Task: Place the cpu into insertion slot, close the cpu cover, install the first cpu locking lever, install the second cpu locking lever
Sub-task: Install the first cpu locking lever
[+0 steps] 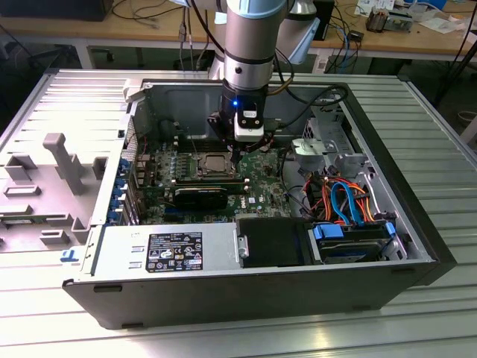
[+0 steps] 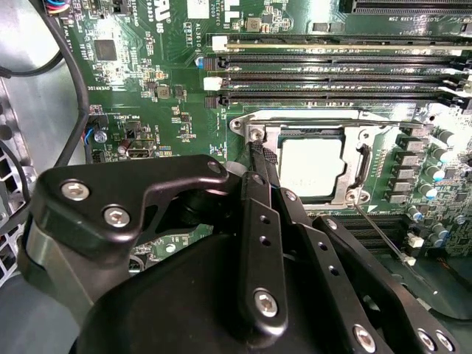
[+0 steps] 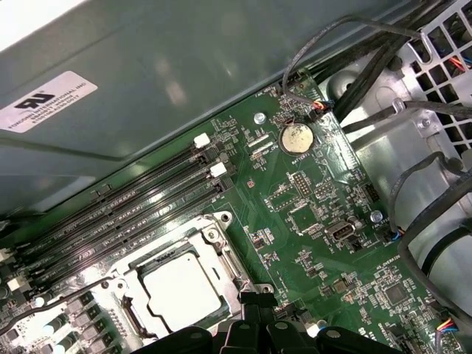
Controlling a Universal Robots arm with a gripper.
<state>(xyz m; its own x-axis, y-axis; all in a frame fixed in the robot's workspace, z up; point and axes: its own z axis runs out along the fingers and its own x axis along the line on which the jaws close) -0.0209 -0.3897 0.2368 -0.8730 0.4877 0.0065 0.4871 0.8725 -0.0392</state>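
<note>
Ribbed aluminium makes up the bench (image 1: 417,97), with cluttered wooden desks behind it on the far side. An open computer case (image 1: 223,287) lies on it, motherboard facing up. A grey plastic part (image 1: 63,168) sits on the bench to the exterior view's left.

The arm (image 1: 256,45) reaches straight down into the case. Its hand (image 1: 237,153) sits low over the board, just beside the insertion slot (image 2: 243,122) on the exterior view's right. In both wrist views the hand (image 2: 258,155) (image 3: 253,301) is clenched: the black fingertips meet at one corner of the socket with nothing visible between them.

The cpu (image 2: 311,166) lies flat in the slot, a pale, dull silver square (it glares almost white in the first wrist view (image 3: 181,291)). The cpu cover (image 2: 366,158), a thin silver frame, lies down around it, so the chip shows through the square window. A thin metal rod (image 2: 380,228) slants away from a corner of the socket across the board.

Long black memory slots (image 2: 332,74) run alongside the socket, and a coin battery (image 3: 297,136) sits further off on the green board.
</note>
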